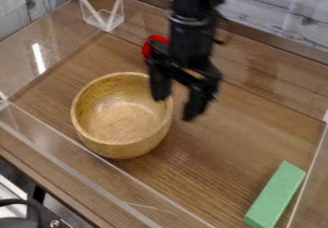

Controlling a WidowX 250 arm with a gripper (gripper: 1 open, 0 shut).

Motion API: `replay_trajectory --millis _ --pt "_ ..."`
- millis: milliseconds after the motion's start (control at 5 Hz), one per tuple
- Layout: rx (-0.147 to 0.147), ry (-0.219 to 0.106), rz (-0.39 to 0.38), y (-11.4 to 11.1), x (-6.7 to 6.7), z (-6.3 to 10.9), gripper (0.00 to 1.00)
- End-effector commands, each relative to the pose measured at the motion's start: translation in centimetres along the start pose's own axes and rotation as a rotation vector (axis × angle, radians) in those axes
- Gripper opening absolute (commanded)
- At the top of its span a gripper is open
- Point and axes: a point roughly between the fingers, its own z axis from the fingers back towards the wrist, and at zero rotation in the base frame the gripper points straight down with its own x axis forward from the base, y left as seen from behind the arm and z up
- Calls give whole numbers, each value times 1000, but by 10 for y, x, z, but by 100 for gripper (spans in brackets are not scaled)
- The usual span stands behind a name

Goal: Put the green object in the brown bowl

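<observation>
A: Wooden table [244, 146], warm brown with the grain running lengthwise. Clear acrylic walls [52, 146] fencing in the work area, glare streaking the left pane.

B: Whitewashed plank wall [275, 7] behind, pretty weathered. Small clear plastic stand [100, 14] tucked in the far-left corner. Soft, even light, no hard shadows.

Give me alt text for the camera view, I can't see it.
A black robot gripper, jaws open and empty, hangs over a wooden table beside a round light-brown wooden bowl. A flat light-green rectangular block lies at the near right corner; a red toy sits behind the arm.
</observation>
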Motion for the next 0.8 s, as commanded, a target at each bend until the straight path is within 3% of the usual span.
replay_trajectory --millis 0,400,600 --pt "0 -71 -23 -36 8 4 100" --pt "-12 -129 -20 -107 25 -16 100" --pt "-19 -174 -5 -109 26 -23 100"
